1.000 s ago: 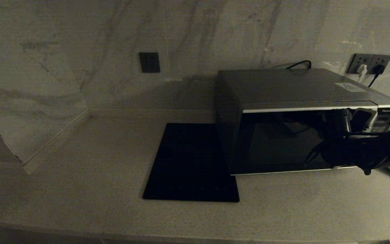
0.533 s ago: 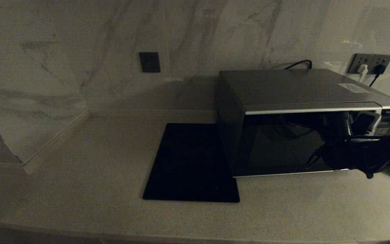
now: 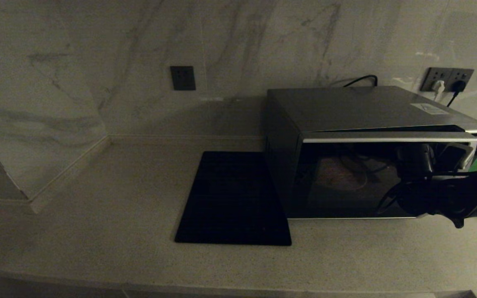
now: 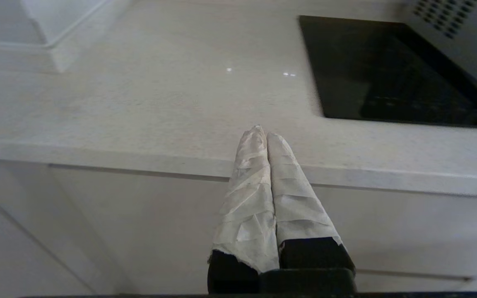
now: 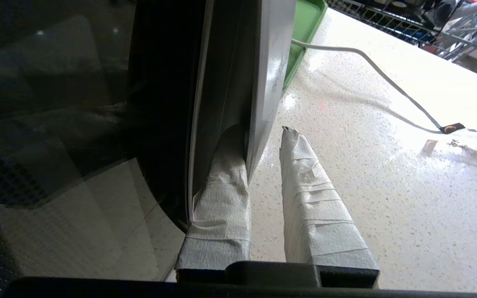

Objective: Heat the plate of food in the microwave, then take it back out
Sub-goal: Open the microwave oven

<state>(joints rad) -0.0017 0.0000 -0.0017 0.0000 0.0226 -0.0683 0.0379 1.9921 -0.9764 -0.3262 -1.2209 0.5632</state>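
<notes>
Microwave [image 3: 371, 124] door edge runs upright between my right gripper [image 5: 263, 136] fingers, one hooked behind it, neither quite clamped. Door stands slightly ajar, hinged on my left. Plate of food [image 3: 342, 176] lies inside, left of that pincer. Left gripper [image 4: 263, 132] closed, empty, parked below counter edge

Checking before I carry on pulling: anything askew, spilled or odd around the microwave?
Nothing spilled or damaged. The microwave door stands ajar on purpose: one right gripper finger is hooked behind its edge. The plate of food sits inside.
</notes>
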